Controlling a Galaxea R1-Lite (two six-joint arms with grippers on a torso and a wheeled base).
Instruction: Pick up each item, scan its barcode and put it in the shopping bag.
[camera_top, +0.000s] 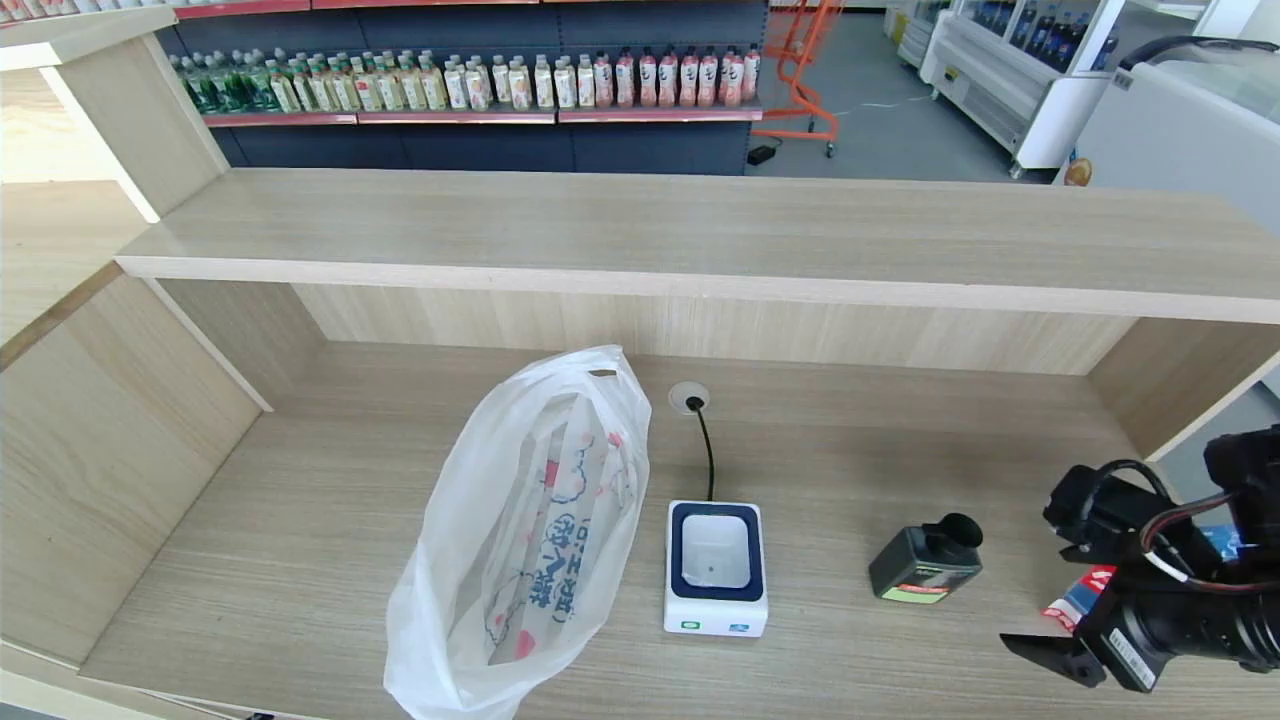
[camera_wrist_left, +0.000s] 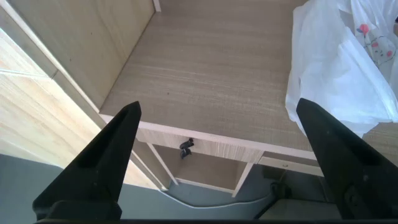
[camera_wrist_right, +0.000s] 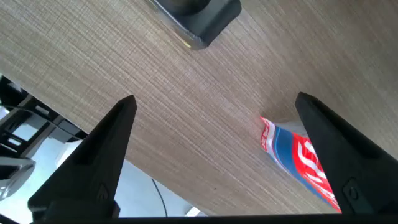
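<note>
Little of the task is judged done. The right gripper (camera_wrist_right: 214, 158) is spread, empty, above the red-and-blue packet (camera_wrist_right: 298, 155), with the dark bottle (camera_wrist_right: 193, 15) just beyond. The left gripper (camera_wrist_left: 217, 158) is spread beside the shopping bag (camera_wrist_left: 336, 74).

Print on the shopping bag (camera_top: 525, 545) cannot be read.

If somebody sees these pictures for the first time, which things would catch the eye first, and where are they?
Most likely the big white shopping bag, lying on the wooden counter toward the robot's left, with the white scanner just beside it in the middle. To the scanner's right a dark bottle stands upright, and beyond it a red and blue packet sits near the open right gripper.
</note>
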